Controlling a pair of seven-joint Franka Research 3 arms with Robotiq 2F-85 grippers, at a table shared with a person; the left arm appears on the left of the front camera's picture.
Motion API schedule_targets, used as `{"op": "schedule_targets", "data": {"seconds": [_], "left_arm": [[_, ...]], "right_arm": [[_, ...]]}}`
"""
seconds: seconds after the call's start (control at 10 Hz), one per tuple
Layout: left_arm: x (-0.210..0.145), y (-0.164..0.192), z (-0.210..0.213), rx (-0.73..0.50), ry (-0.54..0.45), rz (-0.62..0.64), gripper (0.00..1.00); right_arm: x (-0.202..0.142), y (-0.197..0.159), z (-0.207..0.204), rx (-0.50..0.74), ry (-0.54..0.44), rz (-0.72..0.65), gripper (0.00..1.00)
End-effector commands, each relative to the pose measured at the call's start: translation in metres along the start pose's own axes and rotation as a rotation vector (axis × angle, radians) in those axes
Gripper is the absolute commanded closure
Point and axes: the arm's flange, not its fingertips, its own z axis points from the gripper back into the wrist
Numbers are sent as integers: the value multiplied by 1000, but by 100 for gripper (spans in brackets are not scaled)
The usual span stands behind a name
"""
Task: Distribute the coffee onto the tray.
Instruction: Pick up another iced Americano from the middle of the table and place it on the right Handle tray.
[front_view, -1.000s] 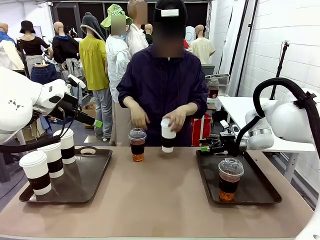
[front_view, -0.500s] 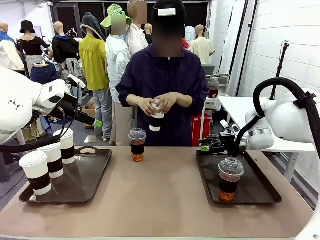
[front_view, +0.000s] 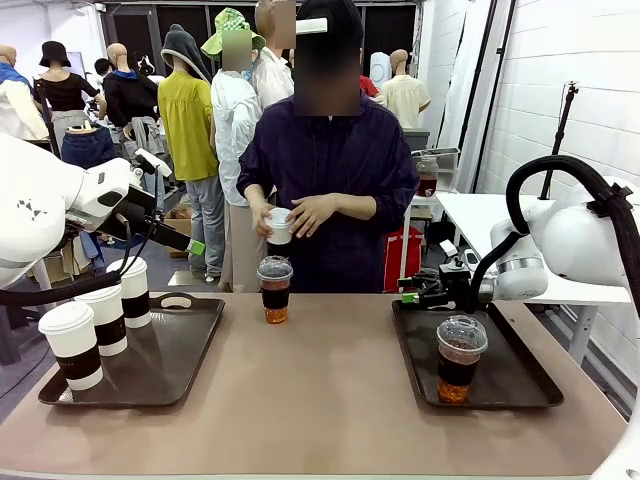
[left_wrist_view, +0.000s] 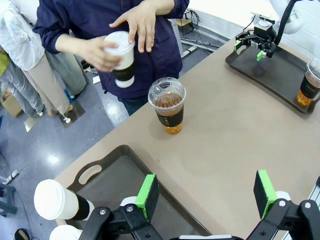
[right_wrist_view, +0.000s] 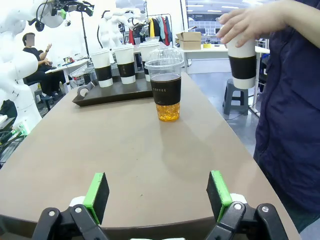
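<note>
Coffee stands in four places. Three paper cups (front_view: 104, 318) line the outer edge of the left tray (front_view: 190, 350), and one clear cup (front_view: 459, 360) stands on the right tray (front_view: 510, 380). A second clear cup (front_view: 274, 290) sits on the bare table (front_view: 320, 400) near its far edge, between the trays. A fourth paper cup (front_view: 279, 228) is off the table, in the person's hands (front_view: 312, 213) at chest height just above that clear cup. The left gripper (left_wrist_view: 205, 192) hangs above the inner side of the left tray, jaws spread wide with nothing between them. The right gripper (right_wrist_view: 157, 192) sits low at the far inner corner of the right tray, aimed along the table at the middle clear cup, jaws equally wide and empty. That middle cup looks like the next one to move, probably to the right tray, which has far more bare space. It is likely the trickier kind: thin, slick plastic that flexes under a squeeze, a fair weight of liquid and ice low in the body, and a dome lid that could pop or leak if the wall buckles. The dark band round its middle seems the best place to grip, since it is less slippery and sits below the lid seam; closing gently and keeping the cup upright would limit sloshing. The paper cups should be stiffer at the brown band, yet their walls could dent, so a mid-height hold with the pads flat on the band suits them too, well clear of the lid rim.
</note>
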Motion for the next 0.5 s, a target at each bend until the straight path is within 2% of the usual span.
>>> {"op": "schedule_targets", "data": {"seconds": [0.0,0.4], "left_arm": [[-1,1,0,-8,-1,6,0],[-1,1,0,-8,-1,6,0]], "right_arm": [[0,-12,-15,-19,6,1,0],[7,-19,-60,6,-20,20,0]]}}
